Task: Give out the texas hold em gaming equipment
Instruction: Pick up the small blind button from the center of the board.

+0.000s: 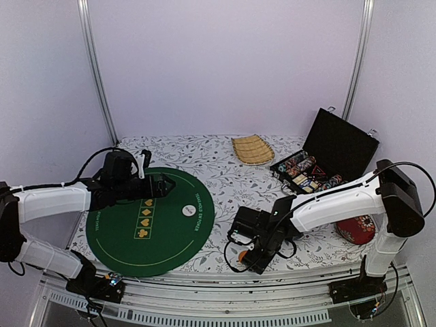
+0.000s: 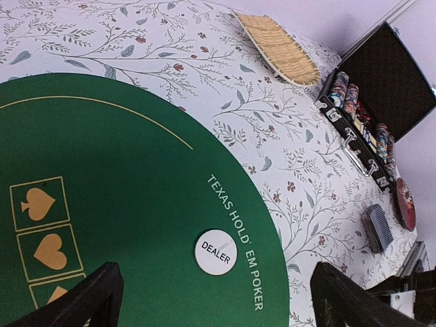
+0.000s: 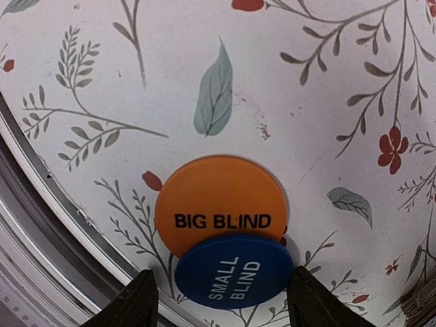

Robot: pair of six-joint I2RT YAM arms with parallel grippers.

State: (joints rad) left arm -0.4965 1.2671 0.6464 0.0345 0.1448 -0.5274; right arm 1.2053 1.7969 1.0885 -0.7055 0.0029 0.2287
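A green round poker mat [image 1: 146,225] lies at the left, with a white DEALER token [image 1: 187,210] near its right edge. My left gripper [image 1: 165,185] hovers open and empty over the mat. In the left wrist view the token [image 2: 216,253] lies between and beyond the spread fingers [image 2: 85,300]. My right gripper [image 1: 251,257] is low at the table's front edge. In the right wrist view an orange BIG BLIND token [image 3: 218,197] lies flat with a blue SMALL BLIND token [image 3: 234,271] overlapping it. The open right fingers [image 3: 129,306] straddle the blue token. A grey-blue card deck [image 2: 378,228] lies far right.
An open black case [image 1: 344,146] with rows of chips [image 1: 306,174] stands at the back right. A tan woven tray [image 1: 253,148] lies at the back middle. A red patterned cushion [image 1: 357,228] sits under the right arm. The metal table rail [image 3: 41,225] runs just beside the tokens.
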